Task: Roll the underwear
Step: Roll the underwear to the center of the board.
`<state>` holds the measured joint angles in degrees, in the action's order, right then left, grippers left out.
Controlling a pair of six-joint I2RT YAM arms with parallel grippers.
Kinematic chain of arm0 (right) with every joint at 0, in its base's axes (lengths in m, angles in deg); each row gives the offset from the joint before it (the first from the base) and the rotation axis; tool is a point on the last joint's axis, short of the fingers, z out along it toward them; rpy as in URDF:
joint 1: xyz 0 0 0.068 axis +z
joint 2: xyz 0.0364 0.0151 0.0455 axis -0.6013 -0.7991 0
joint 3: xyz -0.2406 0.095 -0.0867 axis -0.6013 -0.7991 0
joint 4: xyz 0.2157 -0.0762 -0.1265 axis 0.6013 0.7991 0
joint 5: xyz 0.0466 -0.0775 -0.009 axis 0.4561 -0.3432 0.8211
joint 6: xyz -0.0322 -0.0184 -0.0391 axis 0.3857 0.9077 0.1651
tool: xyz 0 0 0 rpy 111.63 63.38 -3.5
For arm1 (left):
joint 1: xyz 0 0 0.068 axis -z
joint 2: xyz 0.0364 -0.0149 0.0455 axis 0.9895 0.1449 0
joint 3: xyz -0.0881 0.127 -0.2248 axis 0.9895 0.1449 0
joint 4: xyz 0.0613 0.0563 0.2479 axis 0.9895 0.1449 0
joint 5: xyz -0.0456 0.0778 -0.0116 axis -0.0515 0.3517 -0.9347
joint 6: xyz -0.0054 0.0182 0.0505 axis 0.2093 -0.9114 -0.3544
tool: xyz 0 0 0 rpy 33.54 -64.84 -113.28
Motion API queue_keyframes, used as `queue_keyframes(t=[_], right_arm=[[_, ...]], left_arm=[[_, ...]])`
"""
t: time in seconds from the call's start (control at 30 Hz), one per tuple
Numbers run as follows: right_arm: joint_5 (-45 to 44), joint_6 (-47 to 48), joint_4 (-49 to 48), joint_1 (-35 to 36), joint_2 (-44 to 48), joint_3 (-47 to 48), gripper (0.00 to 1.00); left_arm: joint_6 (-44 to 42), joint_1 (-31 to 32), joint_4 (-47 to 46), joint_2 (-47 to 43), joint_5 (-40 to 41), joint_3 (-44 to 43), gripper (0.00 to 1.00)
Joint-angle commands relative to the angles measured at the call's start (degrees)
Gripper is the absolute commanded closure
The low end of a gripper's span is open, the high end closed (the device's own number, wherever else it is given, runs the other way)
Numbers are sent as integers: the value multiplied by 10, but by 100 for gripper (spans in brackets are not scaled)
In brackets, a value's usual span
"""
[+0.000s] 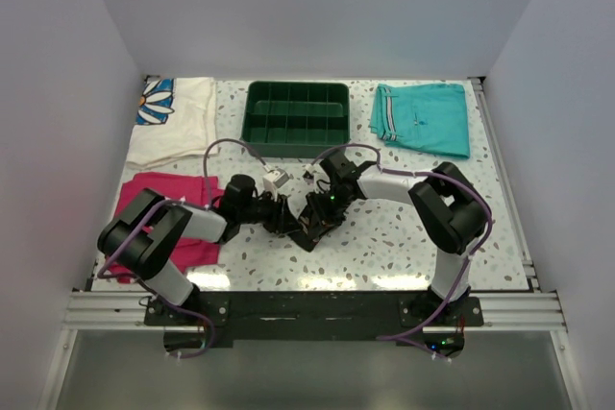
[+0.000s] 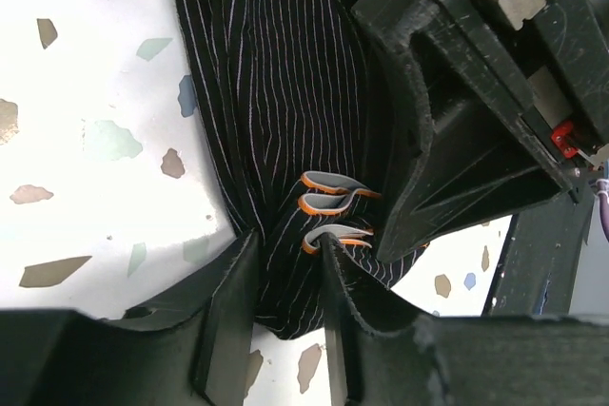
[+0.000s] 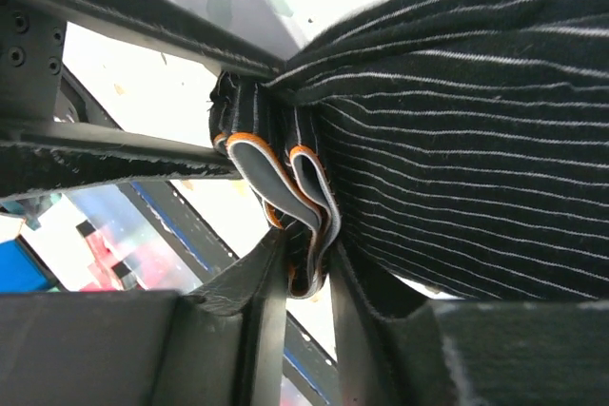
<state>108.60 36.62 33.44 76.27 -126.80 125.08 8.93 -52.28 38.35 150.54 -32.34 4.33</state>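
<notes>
Arms both bend inward at the elbows, so the left gripper and the right gripper meet nose to nose at the near middle of the table. We see the left forearm running low and rightward. The right forearm angles left and toward the near edge, wrist tipped down.

We find the underwear bunched on the table between the two, mostly hidden by them from above. The left gripper is clamped on a pinch of striped fabric just beside the orange-edged hems. The right gripper pinches those folded hems.

In the left wrist view the cloth stretches away from the fingers, stripes running along that line. Its long axis on the table we cannot tell.

The green tray and teal shorts are at the far side, the magenta cloth at the left.
</notes>
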Motion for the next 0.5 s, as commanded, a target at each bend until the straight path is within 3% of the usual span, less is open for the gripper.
queue_keyframes(t=[0.0, 0.13, 0.23, 0.37, 0.47], right_arm=[[-38, -3, -16, -3, 16, -5, 69], [-93, -9, -23, 0, 55, -12, 51], [-151, -9, -16, -1, 111, -21, 43], [-260, 11, 0, 8, 175, -29, 40], [-278, 37, -6, 30, 211, -38, 39]], left_arm=[[-11, 1, -19, 19, 4, -14, 68], [-10, 1, -3, 35, 14, -22, 77], [-5, 1, 10, 46, 22, -29, 83], [-5, 1, 51, 60, 33, -57, 88], [-3, 1, 73, 67, 33, -72, 89]])
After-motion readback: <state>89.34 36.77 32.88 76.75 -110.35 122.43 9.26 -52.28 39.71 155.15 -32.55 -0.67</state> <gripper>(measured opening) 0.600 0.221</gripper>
